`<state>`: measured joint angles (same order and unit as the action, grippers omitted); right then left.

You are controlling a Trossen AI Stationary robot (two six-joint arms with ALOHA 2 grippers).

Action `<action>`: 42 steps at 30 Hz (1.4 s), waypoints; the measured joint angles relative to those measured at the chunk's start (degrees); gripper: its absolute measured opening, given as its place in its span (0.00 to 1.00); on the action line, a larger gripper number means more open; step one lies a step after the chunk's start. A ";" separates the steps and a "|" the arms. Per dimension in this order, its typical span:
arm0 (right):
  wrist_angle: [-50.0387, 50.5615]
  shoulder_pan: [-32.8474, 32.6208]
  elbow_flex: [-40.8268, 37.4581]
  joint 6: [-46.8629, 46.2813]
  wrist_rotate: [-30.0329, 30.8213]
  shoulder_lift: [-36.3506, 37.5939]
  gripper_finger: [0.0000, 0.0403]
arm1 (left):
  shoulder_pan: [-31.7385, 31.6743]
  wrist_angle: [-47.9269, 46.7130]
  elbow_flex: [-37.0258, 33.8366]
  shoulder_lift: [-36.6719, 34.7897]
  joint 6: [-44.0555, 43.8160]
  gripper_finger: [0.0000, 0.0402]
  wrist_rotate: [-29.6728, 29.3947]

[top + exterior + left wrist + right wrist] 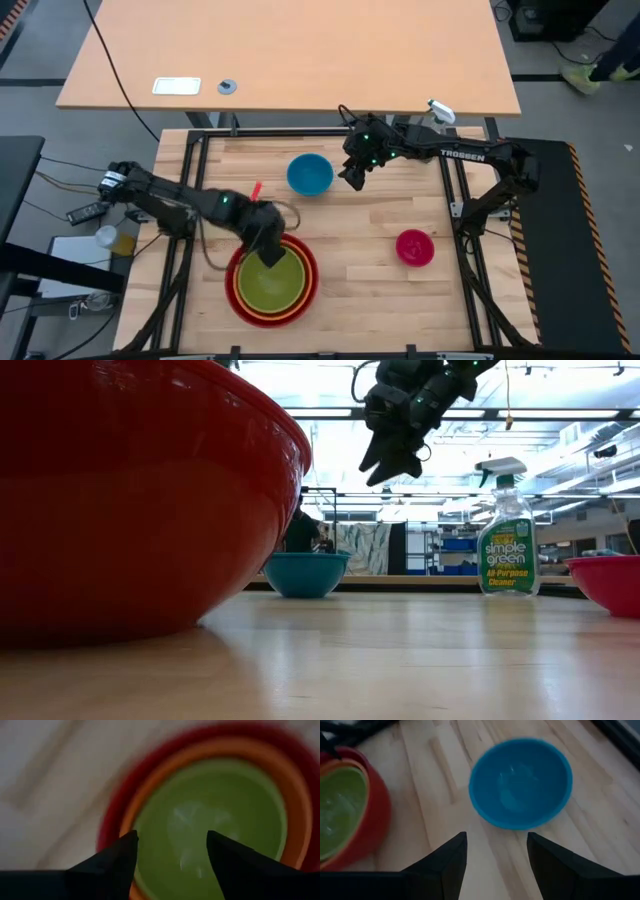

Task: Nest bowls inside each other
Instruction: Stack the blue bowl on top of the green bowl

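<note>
The lime green bowl (272, 282) sits nested in the orange bowl (295, 805), which sits in the large red bowl (312, 268) at the table's near left. My left gripper (268, 250) hovers open above the green bowl's far rim, touching nothing. The blue bowl (309, 173) stands alone on the table at the far middle; my right gripper (352, 178) hangs open in the air just to its right. The magenta-pink bowl (414, 246) stands alone at the right.
A spray bottle (508, 535) stands at the table's far right corner. A small red object (256, 190) pokes up from my left arm's wrist. Bare wood stretches between the stack and the pink bowl.
</note>
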<state>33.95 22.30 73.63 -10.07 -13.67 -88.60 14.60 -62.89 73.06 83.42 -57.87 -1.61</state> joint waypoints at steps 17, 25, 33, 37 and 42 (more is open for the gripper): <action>9.79 0.78 -0.02 1.46 3.89 4.48 0.53 | -31.84 25.81 -10.82 0.02 21.11 0.47 2.57; 7.49 1.13 -6.02 -1.59 6.60 12.84 0.53 | -42.72 41.09 -21.25 0.11 6.73 0.47 6.71; -1.85 1.03 -17.39 -8.92 5.17 18.14 0.53 | -44.92 43.14 -21.77 2.16 4.31 0.53 2.81; -5.62 0.26 -20.11 -11.55 4.83 18.53 0.53 | -45.28 46.18 -21.81 5.19 3.85 0.54 2.91; -6.75 -1.24 -20.18 -12.19 5.70 18.45 0.53 | -44.55 49.94 -21.71 8.53 2.47 0.52 2.91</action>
<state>27.20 21.05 53.44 -22.26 -7.97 -70.15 -29.95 -12.96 51.35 91.94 -55.40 1.30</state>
